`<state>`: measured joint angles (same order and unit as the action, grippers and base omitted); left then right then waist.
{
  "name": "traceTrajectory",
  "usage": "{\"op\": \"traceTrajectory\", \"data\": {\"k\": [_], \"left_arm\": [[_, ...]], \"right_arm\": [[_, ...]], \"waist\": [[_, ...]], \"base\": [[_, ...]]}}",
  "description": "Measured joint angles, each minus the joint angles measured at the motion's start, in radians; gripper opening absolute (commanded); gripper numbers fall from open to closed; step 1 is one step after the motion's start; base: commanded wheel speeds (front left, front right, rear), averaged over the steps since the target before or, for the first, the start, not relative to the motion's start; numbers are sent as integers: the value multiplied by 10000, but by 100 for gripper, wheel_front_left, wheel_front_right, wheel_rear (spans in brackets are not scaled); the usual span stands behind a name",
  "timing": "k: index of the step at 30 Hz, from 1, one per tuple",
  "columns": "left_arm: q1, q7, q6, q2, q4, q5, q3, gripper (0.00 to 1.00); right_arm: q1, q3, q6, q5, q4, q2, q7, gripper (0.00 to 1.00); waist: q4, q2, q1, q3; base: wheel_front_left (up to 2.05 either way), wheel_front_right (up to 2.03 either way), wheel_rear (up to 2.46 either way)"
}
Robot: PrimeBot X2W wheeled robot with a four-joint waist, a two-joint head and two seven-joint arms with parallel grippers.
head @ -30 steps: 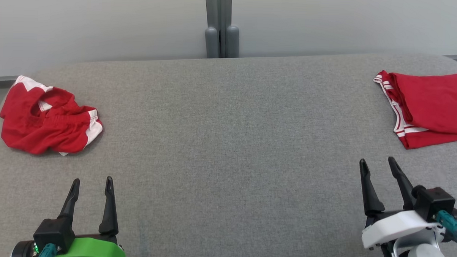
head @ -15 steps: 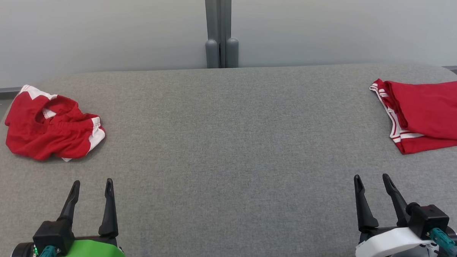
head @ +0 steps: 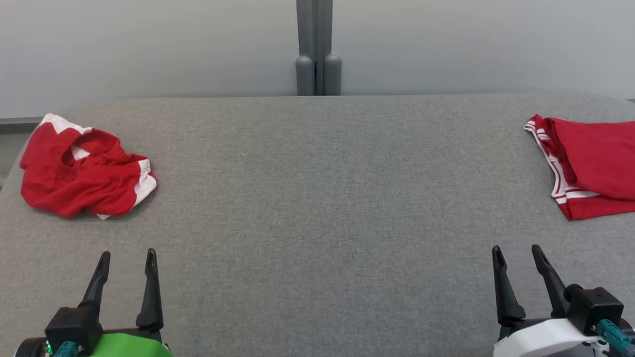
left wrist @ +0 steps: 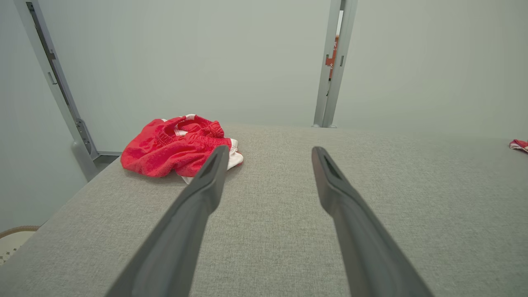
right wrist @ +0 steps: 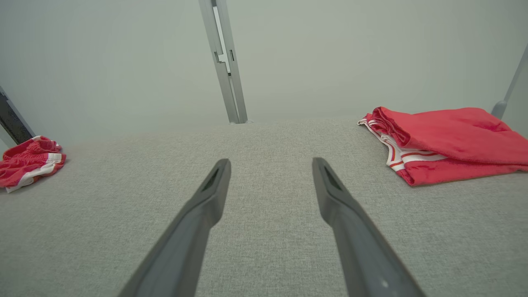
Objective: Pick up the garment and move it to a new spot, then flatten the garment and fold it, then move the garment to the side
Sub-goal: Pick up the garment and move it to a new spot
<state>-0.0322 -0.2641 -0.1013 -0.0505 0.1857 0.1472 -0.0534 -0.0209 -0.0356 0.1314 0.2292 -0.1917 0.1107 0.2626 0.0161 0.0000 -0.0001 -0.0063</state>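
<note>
Red fabric with white trim, bunched into a loose heap with its elastic waistband turned upward: this is the crumpled garment (head: 85, 173), lying at the left edge of the head view, in the upper half of the frame. In the left wrist view the same heap (left wrist: 177, 150) sits left of centre, partly behind one dark finger (left wrist: 194, 206). In the right wrist view it appears at the far left (right wrist: 29, 161).

A folded garment (head: 603, 162), also red with white stripes along one edge, lies flat at the right edge of the head view, cut by the frame border. It fills the upper right of the right wrist view (right wrist: 445, 140).

Both pieces rest on a grey woven surface (head: 317, 199), well apart from each other.

The left gripper (head: 128, 254), on a green housing (head: 127, 346), stands at the lower left of the head view, below the heap and clear of it. Its jaws are spread and hold nothing, as the left wrist view confirms (left wrist: 269, 150).

The right gripper (head: 517, 250), on a white housing (head: 544, 334), stands at the lower right, below the folded piece and apart from it. Its jaws are likewise spread and empty (right wrist: 271, 161).

A grey post (head: 317, 41) rises against the pale wall (head: 143, 35) at top centre.
</note>
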Motion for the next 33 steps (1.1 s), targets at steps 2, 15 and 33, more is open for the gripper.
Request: {"op": "traceTrajectory", "data": {"k": [2, 15, 33], "left_arm": [[3, 0, 2, 6, 10, -2, -71, 100], [37, 0, -52, -163, 59, -157, -280, 100], [8, 0, 4, -192, 61, -111, -627, 100]], "right_arm": [[-45, -8, 0, 0, 2, -25, 0, 100], [-152, -184, 0, 63, -140, -196, 0, 100], [11, -493, 0, 142, -435, -228, 0, 100]], "waist": [[108, 0, 0, -11], [1508, 0, 0, -26], [4051, 0, 0, 165]], "base": [[0, 0, 0], [0, 0, 0], [0, 0, 0]]}}
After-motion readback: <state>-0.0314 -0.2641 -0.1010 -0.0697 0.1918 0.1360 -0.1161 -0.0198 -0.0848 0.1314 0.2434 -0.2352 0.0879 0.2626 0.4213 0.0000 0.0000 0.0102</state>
